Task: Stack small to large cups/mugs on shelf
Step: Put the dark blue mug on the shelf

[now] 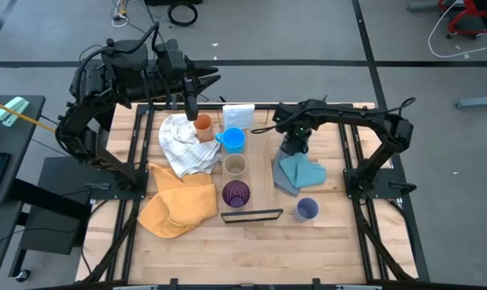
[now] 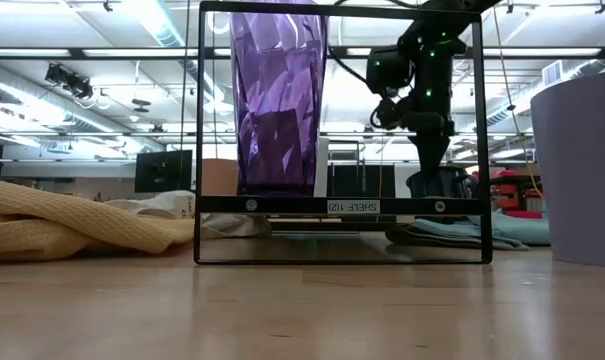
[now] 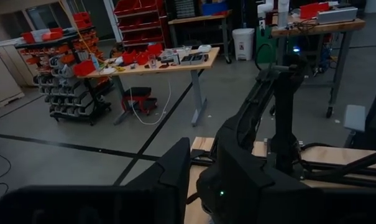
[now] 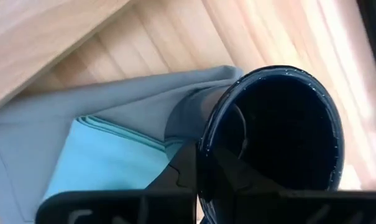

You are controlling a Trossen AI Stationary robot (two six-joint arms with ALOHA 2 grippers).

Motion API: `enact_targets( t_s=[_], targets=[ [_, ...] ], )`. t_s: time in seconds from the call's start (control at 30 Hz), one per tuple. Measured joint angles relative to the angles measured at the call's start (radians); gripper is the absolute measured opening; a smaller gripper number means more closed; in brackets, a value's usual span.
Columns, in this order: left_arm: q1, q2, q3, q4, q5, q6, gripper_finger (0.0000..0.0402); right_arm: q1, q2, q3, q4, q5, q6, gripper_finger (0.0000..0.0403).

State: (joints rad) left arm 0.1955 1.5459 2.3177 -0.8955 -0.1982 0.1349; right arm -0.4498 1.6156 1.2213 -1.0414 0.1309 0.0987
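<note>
The shelf (image 1: 255, 173) is a narrow plank with a black frame (image 1: 252, 214) at its near end. On it stand the light blue mug (image 1: 233, 138), the tan cup (image 1: 235, 165) and the dark purple tumbler (image 1: 236, 193), one behind the other. The orange cup (image 1: 203, 126) sits at the edge of the white cloth. The lavender cup (image 1: 307, 209) stands on the table to the shelf's right. My right gripper (image 4: 197, 171) is shut on the navy mug (image 4: 281, 130) over the blue cloth (image 1: 299, 173). My left gripper (image 1: 191, 103) waits above the far left edge. My right gripper pinches the navy mug's rim (image 4: 206, 146), one finger outside the wall and, as far as shows, one inside. It comes from above, pointing down. The mug's mouth faces up at the wrist camera. Its base is hidden, so whether it rests on the blue cloth does not show.
A white cloth (image 1: 183, 145) and a yellow cloth (image 1: 175, 201) lie left of the shelf. A small white box (image 1: 237, 115) sits at the shelf's far end. Bare tabletop (image 1: 251, 250) shows near the front edge and right of the lavender cup.
</note>
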Motion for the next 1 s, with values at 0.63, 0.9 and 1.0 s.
enact_targets(
  t_s=[0.63,0.9,1.0],
  targets=[
    [0.000,0.000,0.000,0.000,0.000,0.005,0.0091,0.260,-0.274,0.001,0.110,0.104,-0.372,0.0018],
    [0.000,0.000,0.000,0.000,0.000,-0.011,0.0086,0.290,-0.223,0.001,0.215,0.080,-0.556,0.0018],
    [0.000,0.000,0.000,0.000,0.000,-0.018,0.0085,0.280,-0.193,0.001,0.243,0.078,-0.574,0.0018]
  ],
)
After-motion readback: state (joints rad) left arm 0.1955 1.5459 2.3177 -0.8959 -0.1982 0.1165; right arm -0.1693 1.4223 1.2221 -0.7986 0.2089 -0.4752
